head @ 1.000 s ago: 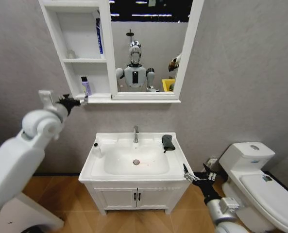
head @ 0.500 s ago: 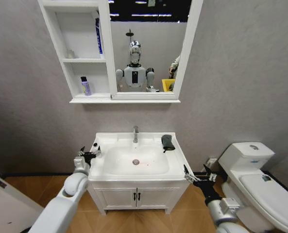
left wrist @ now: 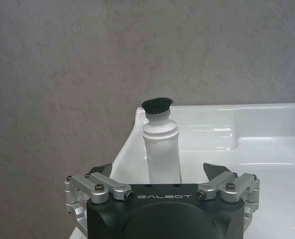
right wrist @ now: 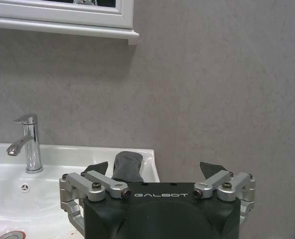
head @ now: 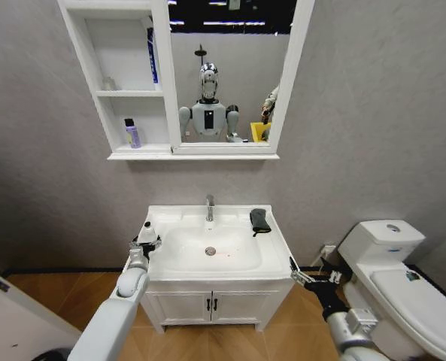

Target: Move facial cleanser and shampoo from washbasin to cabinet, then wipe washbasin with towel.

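Washbasin (head: 279,239) as ref: L gripper (head: 146,242), up at cabinet (head: 87,68) a sec ago (cleanser (head: 132,133) shelved), is now at its left rim, jaws wide round shampoo (left wrist: 161,149), ungripped; R gripper (head: 313,277) idles open off its right corner.

Left end effector (head: 147,242) reached the shampoo (head: 147,231).
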